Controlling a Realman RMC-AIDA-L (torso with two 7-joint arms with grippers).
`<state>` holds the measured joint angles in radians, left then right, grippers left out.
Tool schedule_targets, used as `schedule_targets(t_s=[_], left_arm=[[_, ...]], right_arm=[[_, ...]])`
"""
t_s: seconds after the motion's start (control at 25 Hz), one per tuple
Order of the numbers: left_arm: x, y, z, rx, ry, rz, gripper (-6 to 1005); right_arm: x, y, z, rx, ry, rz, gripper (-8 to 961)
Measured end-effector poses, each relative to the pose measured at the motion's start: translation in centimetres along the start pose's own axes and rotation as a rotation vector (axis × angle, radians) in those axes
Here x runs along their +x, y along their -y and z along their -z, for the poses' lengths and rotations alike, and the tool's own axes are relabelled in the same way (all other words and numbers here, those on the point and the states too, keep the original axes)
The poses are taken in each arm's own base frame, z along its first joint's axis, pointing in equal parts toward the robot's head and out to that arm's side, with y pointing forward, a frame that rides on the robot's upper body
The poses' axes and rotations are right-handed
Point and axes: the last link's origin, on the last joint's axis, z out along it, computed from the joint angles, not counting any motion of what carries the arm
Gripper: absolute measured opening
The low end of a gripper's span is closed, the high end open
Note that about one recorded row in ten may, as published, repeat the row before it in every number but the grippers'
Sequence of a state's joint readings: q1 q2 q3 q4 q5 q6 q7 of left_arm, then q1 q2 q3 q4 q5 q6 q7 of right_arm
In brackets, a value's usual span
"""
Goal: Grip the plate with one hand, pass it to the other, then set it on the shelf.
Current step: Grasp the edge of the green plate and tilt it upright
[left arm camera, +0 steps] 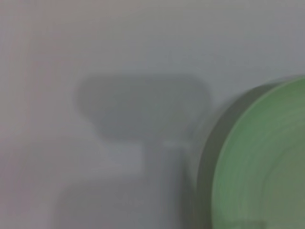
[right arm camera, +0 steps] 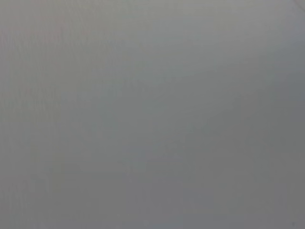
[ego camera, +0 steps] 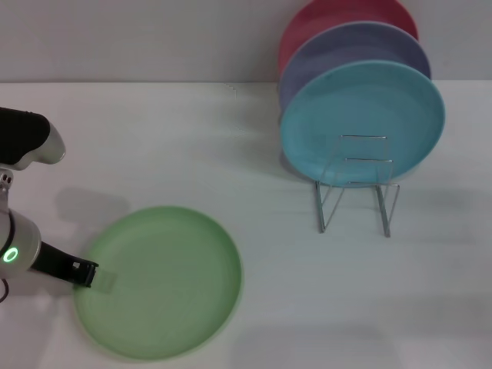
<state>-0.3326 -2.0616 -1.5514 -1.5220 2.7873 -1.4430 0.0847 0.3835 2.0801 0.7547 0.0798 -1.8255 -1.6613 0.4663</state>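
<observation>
The light green plate (ego camera: pixel 161 280) lies at the near left of the white table. My left gripper (ego camera: pixel 83 274) reaches in from the left, and its black fingers close on the plate's left rim. In the left wrist view the plate's rim (left arm camera: pixel 267 162) shows with a dark shadow beneath it, so that edge looks slightly raised. The wire shelf (ego camera: pixel 355 184) stands at the back right with its front loops bare. My right gripper is out of view, and its wrist view shows only a blank grey surface.
A turquoise plate (ego camera: pixel 361 123), a lavender plate (ego camera: pixel 346 46) and a red plate (ego camera: pixel 330 19) stand upright in the shelf's rear slots. The white table (ego camera: pixel 231 154) runs between the green plate and the shelf.
</observation>
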Motion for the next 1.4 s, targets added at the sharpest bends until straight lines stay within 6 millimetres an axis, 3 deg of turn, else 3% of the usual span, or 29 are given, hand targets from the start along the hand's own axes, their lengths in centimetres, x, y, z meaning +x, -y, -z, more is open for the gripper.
schedule_targets(t_s=[0.24, 1.0, 1.4], left_arm=[[0.1, 0.0, -0.2, -0.002, 0.008, -0.013, 98], [0.8, -0.4, 1.0, -0.01, -0.049, -0.053, 65], [2.5, -0.6, 1.6, -0.042, -0.182, -0.04, 37]], right_arm=[[0.0, 0.0, 0.0, 0.0, 0.0, -0.006, 666], [0.0, 0.1, 0.1, 0.002, -0.003, -0.006, 666], [0.0, 0.1, 0.1, 0.001, -0.002, -0.008, 665]])
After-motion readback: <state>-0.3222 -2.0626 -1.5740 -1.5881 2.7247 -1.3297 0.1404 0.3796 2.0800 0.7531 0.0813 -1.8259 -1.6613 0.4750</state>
